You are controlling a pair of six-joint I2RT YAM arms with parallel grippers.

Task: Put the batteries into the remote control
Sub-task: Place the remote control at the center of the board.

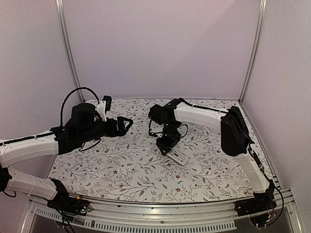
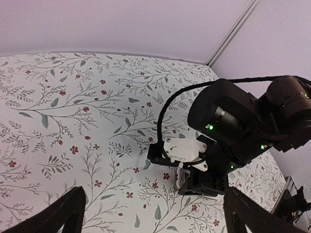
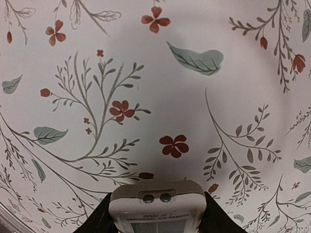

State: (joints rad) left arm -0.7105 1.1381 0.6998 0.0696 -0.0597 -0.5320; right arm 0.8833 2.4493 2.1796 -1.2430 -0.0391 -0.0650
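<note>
**Right gripper closed on remote; left gripper wide and unloaded**

Right gripper (image 1: 167, 147): lowered to the flowered tablecloth (image 1: 121, 170). The right wrist view shows its two dark fingers (image 3: 98, 217) pressed against the long sides of the remote control (image 3: 155, 209), one on each side. The jaws stand narrow, closed onto the handset.

Remote control: a slim white handset lying flat on the cloth. One end is held between the right gripper's fingers, and the rest of the body runs out past the fingertips, away from that wrist. The front faces up, and buttons show in the overhead view. The end in front of the wrist camera carries two small round emitters (image 3: 157, 197), with a printed label (image 3: 155, 219) just below them reading "UNIVERSAL A/C REMOTE". The back faces the cloth, so the battery compartment and its contents cannot be seen.

Left gripper (image 1: 126, 125): raised above the cloth and pointing towards the right gripper, well apart from the remote. Its fingers (image 2: 65, 213) are spread wide at the two lower corners of the left wrist view, with only the cloth and the right wrist visible between them. It holds nothing
</note>
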